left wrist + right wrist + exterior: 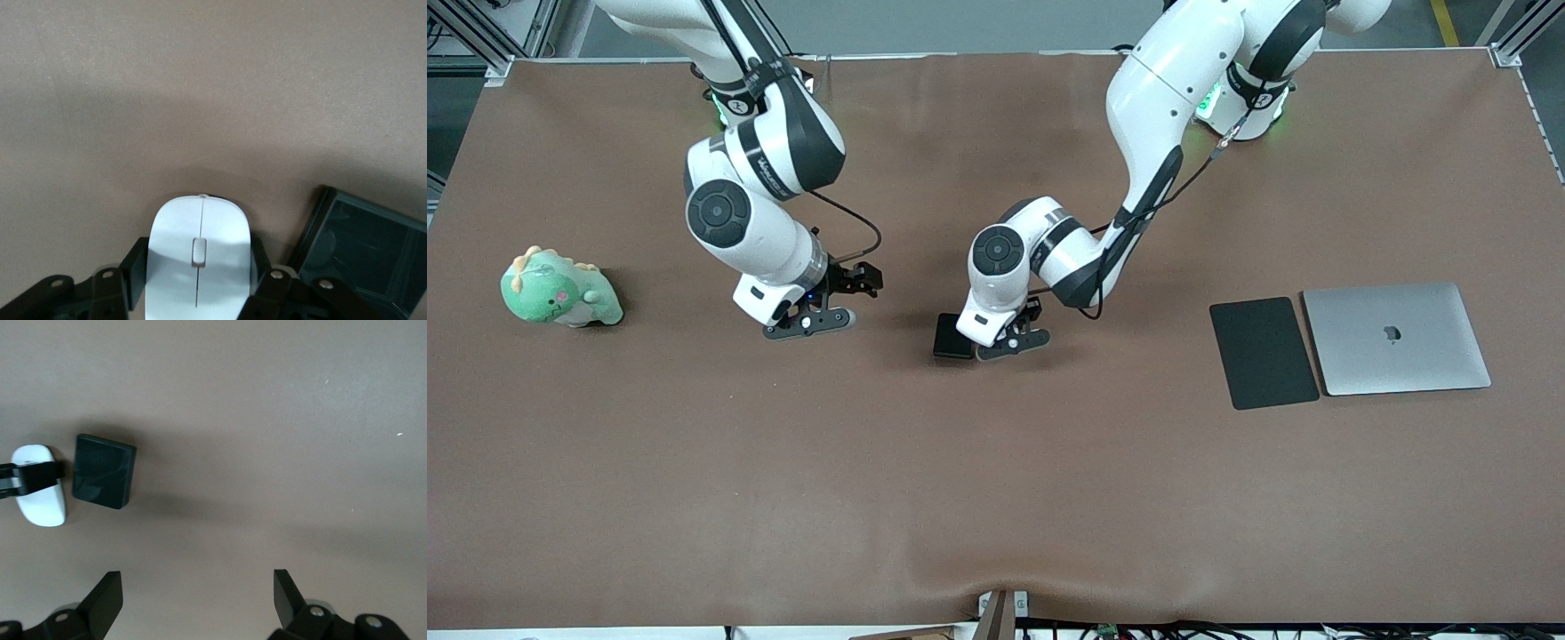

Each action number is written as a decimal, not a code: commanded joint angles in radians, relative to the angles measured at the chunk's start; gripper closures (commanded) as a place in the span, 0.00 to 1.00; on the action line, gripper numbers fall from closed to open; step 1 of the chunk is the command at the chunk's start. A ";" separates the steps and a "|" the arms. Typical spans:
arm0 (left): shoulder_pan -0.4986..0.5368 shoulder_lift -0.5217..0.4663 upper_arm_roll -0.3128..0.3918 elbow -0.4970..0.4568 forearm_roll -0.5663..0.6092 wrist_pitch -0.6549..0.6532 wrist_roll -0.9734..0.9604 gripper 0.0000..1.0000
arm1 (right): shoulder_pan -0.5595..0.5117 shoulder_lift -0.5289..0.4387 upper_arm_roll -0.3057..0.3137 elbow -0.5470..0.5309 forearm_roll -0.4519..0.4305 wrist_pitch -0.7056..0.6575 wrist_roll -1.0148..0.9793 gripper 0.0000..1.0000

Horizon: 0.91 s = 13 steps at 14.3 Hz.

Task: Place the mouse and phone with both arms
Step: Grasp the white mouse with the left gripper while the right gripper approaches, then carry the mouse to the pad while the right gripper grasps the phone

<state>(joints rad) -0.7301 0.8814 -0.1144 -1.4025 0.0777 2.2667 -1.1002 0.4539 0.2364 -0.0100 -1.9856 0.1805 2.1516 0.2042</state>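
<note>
Over at the right arm's end of the table [694, 498] sits a green plush dinosaur [560, 291], well apart from everything else. Next along, the right gripper [845, 298] hangs above bare brown cloth between the dinosaur and the phone, its fingers [107, 597] spread wide with nothing between them.

Near the middle of the table lies the phone [951, 336], a small glossy black slab, flat on the cloth. Just beside it, toward the left arm's end, the left gripper [1014, 340] is down low at the table with the mouse [199, 257] between its fingers [133, 272]. The black pads sit against both long sides of the white shell, so the grip looks closed on it. From the front the arm's wrist hides the mouse; the right wrist view shows mouse [41, 495] and phone [103, 471] side by side with a narrow gap, not touching. Whether the mouse is resting on the cloth or lifted a hair, I cannot tell.

Farther toward the left arm's end, well apart from the phone, lies a flat matte black mouse pad [1263, 352], and right beside it a closed silver laptop [1396, 339].
</note>
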 commanded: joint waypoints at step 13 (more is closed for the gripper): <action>0.202 -0.240 0.013 -0.015 0.031 -0.262 0.173 0.73 | 0.104 0.089 -0.008 -0.049 0.025 0.224 0.212 0.00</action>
<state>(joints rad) -0.5881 0.7211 -0.0963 -1.3655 0.0897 2.0449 -0.9894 0.5016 0.2701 -0.0100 -2.0751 0.1823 2.3258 0.3238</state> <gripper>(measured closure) 0.388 0.000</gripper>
